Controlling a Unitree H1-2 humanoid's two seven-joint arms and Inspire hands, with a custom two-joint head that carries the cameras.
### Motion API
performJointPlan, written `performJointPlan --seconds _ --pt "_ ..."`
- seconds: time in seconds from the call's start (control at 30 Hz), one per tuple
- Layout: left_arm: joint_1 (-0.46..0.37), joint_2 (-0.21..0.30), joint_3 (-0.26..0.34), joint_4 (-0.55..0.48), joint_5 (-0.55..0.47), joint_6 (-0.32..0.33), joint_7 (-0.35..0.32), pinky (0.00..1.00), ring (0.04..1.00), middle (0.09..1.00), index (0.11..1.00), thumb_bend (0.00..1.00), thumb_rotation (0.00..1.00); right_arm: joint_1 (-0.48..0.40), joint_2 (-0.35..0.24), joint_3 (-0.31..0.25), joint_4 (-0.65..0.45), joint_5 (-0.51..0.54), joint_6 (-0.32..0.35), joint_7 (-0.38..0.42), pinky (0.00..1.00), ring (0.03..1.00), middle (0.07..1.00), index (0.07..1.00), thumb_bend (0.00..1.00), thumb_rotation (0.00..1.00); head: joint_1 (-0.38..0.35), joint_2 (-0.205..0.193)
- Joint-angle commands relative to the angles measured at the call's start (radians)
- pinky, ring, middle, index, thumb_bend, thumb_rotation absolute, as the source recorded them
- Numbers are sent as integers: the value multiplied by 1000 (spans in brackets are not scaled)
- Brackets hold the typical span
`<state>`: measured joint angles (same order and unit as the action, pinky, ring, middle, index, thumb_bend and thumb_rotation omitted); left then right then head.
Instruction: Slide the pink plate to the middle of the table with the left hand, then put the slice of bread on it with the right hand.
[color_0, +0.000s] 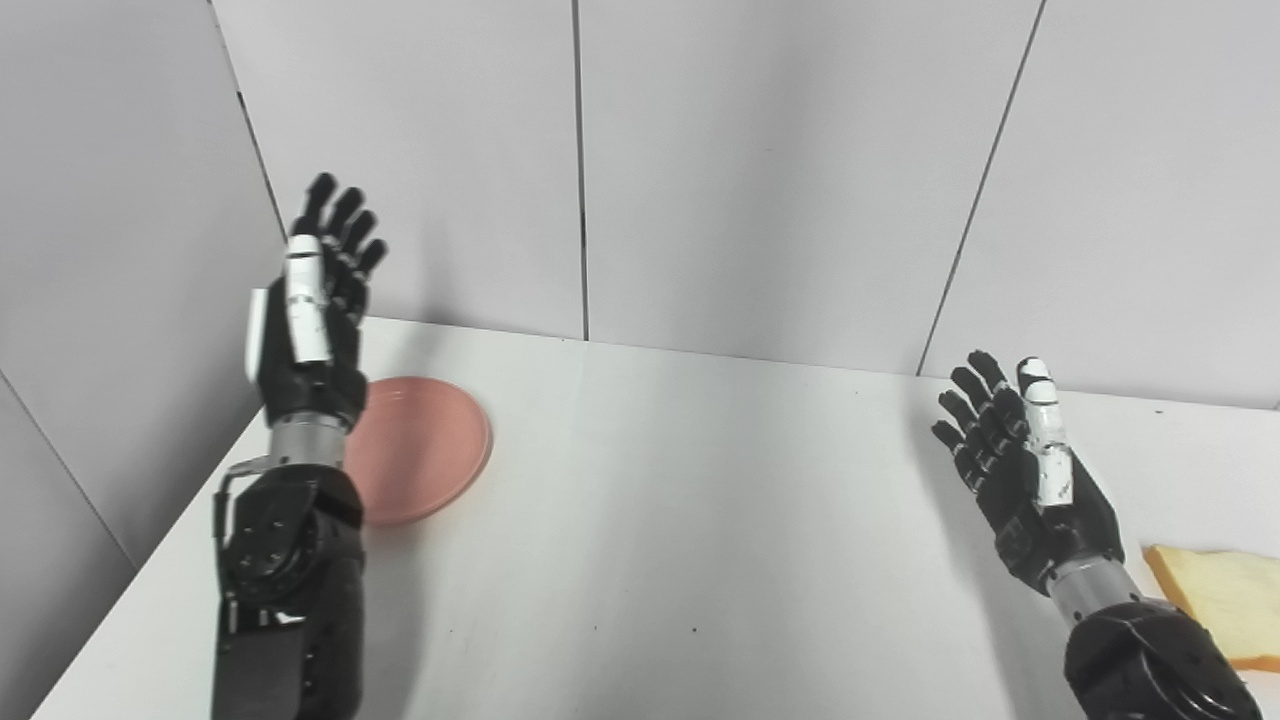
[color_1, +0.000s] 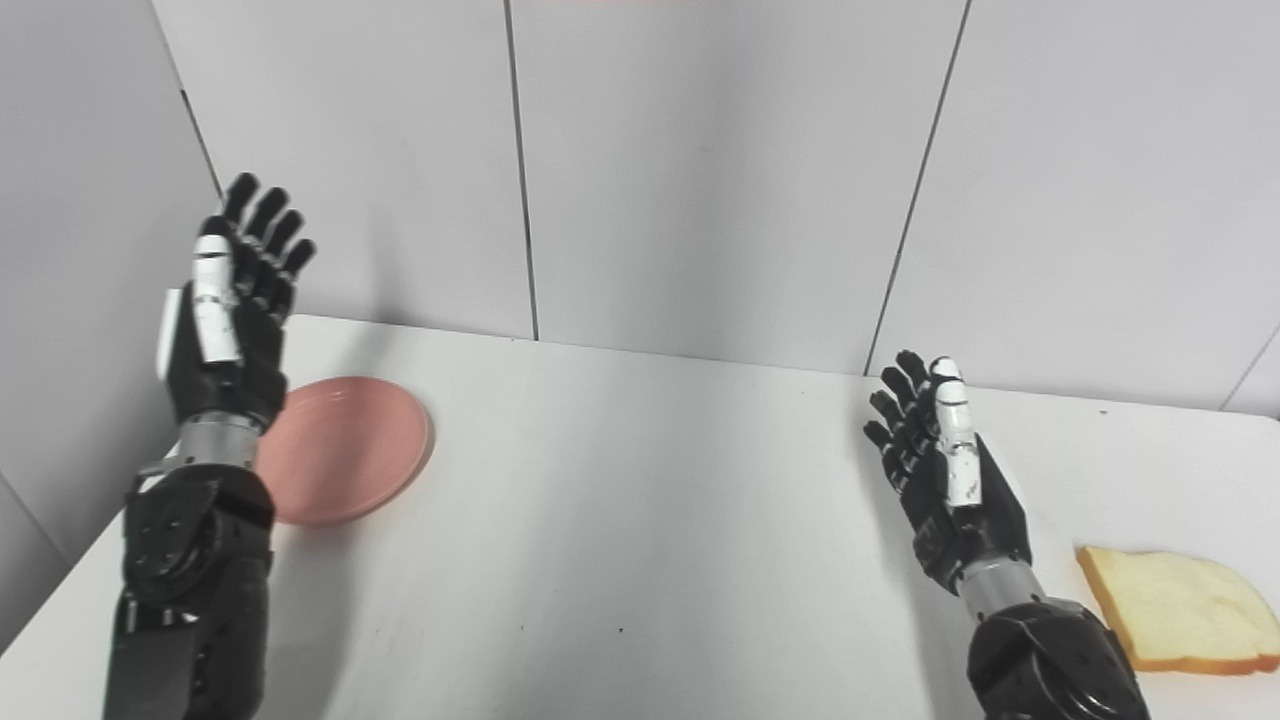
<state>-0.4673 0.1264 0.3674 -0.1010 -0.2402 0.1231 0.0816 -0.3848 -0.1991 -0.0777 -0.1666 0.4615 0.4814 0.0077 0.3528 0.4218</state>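
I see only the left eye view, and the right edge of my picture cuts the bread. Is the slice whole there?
Observer: Yes, the right eye view shows the slice of bread whole, flat on the table, nothing on it.
Operator: Which end is the rounded one?
Observer: The right end, away from the open right hand; a straight edge faces that hand.

A bare test booth, probably a robotics lab: a plain white rectangular table (color_0: 700, 520) boxed in by seamed pale grey wall panels (color_0: 760, 170), with no household furnishings.
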Motion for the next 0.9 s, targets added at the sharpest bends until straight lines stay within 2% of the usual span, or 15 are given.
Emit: performJointPlan --seconds 0.0,0.33,0.53,0.87 --pt "-46 26 13 -8 -8 -51 16 961 953 946 929 420 1000 -26 -8 -5 -34 8 -13 10 1000 1000 1000 1000 192 1000 3 1" --pt "-31 81 70 33 -38 -54 41 989 963 957 938 392 1000 -26 -10 -4 -37 18 -12 3 1000 1000 1000 1000 194 1000 6 3" --pt "-36 97 113 100 -91 -59 37 999 970 964 953 386 1000 -26 -18 3 -40 25 -12 0 1000 1000 1000 1000 202 1000 8 8" --pt "-46 110 141 200 -121 -80 48 978 959 953 943 374 1000 -24 -26 11 -45 37 -12 -14 1000 1000 1000 1000 194 1000 16 7"
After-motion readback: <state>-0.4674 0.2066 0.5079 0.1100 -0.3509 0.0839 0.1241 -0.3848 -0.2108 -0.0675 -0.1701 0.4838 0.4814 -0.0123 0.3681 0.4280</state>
